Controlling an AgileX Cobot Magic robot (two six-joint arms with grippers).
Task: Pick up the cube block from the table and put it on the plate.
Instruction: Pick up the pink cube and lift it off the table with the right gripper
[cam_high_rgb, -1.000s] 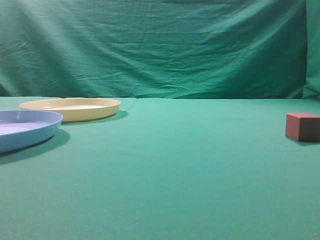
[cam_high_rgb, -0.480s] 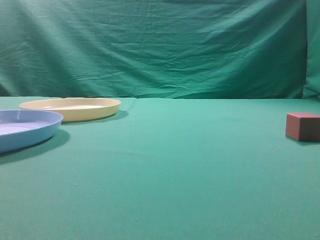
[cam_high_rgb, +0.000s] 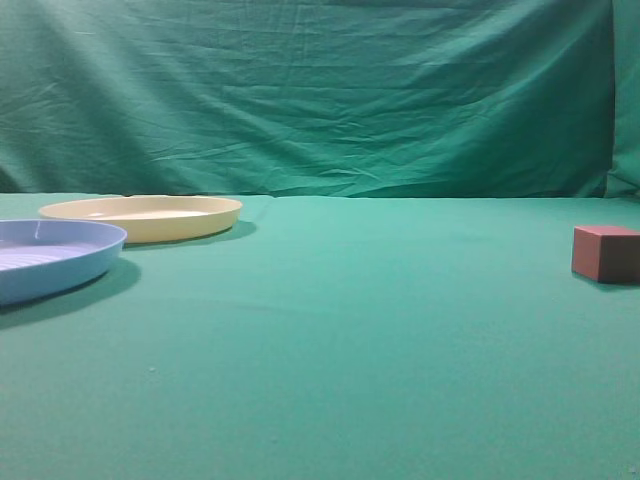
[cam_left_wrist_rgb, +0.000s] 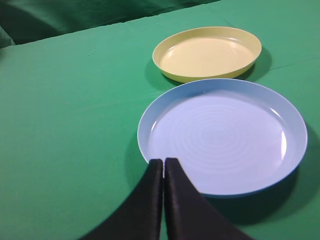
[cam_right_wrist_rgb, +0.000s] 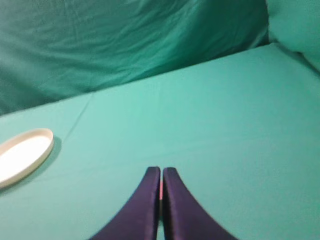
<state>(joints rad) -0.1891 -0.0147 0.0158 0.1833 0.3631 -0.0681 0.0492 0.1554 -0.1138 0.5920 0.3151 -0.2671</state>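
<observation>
Both claws closed and empty, block untouched on the bench.

Left claw (cam_left_wrist_rgb: 163, 162) has its fingers pressed together over the near rim of the blue plate (cam_left_wrist_rgb: 222, 135); the cream plate (cam_left_wrist_rgb: 207, 54) lies just beyond, empty. Right claw (cam_right_wrist_rgb: 161, 172) is pinched together too, above bare bench (cam_high_rgb: 350, 330), cream plate far ahead to its left. Cube block (cam_high_rgb: 605, 253) sits at the bench's right edge, well apart from both plates.

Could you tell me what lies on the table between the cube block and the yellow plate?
Nothing: in the exterior view, only bare green table stretches between the cube block and the yellow plate. The blue plate sits nearer the camera, off that line.
</observation>
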